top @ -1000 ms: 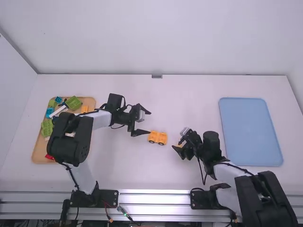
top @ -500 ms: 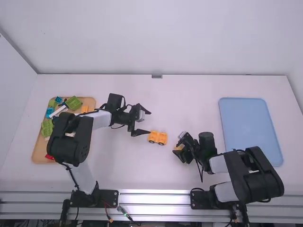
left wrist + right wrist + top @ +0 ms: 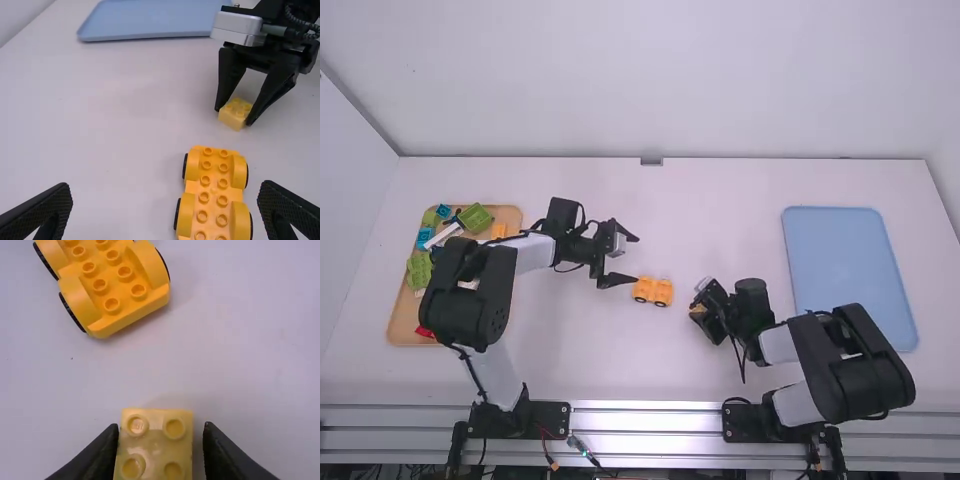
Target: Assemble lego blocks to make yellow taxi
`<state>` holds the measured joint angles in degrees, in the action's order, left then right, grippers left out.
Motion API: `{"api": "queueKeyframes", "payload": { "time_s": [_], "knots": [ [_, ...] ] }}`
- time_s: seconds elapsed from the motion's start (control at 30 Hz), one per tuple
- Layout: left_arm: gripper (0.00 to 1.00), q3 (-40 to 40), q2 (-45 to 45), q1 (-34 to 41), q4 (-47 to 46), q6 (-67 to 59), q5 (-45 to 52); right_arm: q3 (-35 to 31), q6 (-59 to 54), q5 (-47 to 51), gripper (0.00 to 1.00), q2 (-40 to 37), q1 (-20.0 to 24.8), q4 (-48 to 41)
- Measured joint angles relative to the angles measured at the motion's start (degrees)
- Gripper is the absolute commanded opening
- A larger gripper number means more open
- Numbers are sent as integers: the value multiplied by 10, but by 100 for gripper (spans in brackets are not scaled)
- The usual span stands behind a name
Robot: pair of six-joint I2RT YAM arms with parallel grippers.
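My left gripper (image 3: 636,260) stands open just left of the yellow-orange wheeled base (image 3: 653,291). In the left wrist view the open gripper (image 3: 166,189) has the studded base (image 3: 215,195) beyond and between its fingers, untouched. My right gripper (image 3: 694,306) is down at the table, right of the base. Seen from the right wrist, the gripper (image 3: 161,427) straddles a pale yellow block (image 3: 156,442) with four studs; one finger is against it, a narrow gap at the other. The wheeled base (image 3: 107,287) lies apart from that block.
A wooden tray (image 3: 405,318) at the left holds green, blue, white, red and yellow pieces, partly under the left arm. A blue tray (image 3: 850,275) lies at the right, beyond the right arm. A wall stands behind the table.
My right gripper has come down to the table and its fingers have drawn closer together around the pale yellow block. The left arm and the wheeled base have stayed put.
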<state>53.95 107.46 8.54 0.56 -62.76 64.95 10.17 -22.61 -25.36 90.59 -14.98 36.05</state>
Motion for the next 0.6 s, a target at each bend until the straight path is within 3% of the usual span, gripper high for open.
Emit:
{"api": "queueKeyframes", "payload": {
  "time_s": [0.17,0.43,0.6],
  "knots": [
    [99,0,0,0,0,0,0,1,0,0,23,0,0,0],
    [99,0,0,0,0,0,0,1,0,0,17,0,4,12],
    [99,0,0,0,-12,0,0,24,-17,0,17,0,17,-35]
  ]
}}
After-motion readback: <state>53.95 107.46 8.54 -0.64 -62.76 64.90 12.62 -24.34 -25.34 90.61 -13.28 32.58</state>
